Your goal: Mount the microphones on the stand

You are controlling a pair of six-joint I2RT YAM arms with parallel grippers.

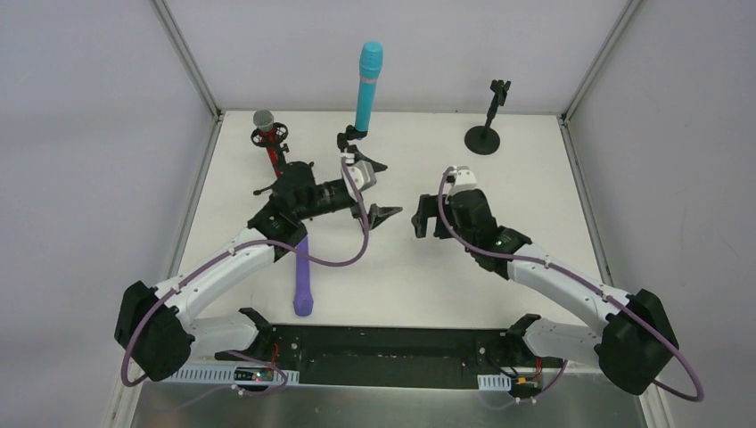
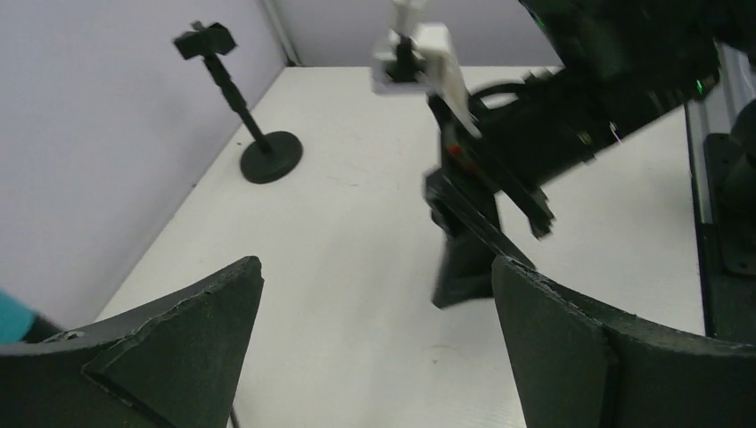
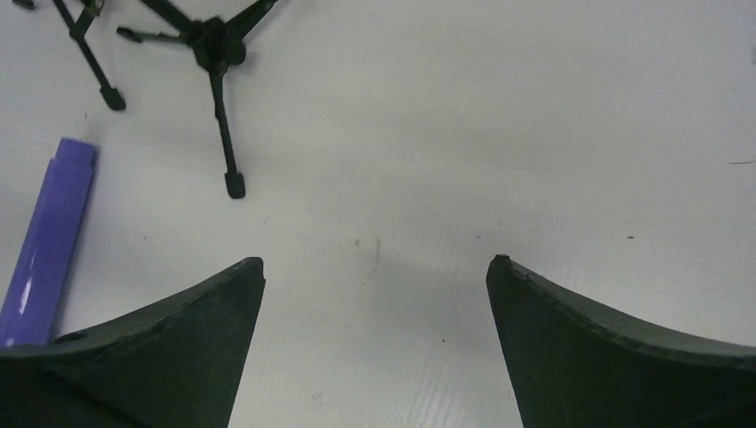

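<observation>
The cyan microphone (image 1: 369,85), one colour from head to handle, is standing upright in the clip of the tripod stand (image 1: 352,143). The red microphone (image 1: 267,134), with its grey mesh head, is leaning in a ringed clip left of that stand. The all-purple microphone (image 1: 302,281) is lying flat on the surface (image 1: 535,178), nearer than the stand. The left tool (image 1: 379,190), just in front of the stand, and the right tool (image 1: 428,221), to its front right, are hovering wide open, gripping nothing.
</observation>
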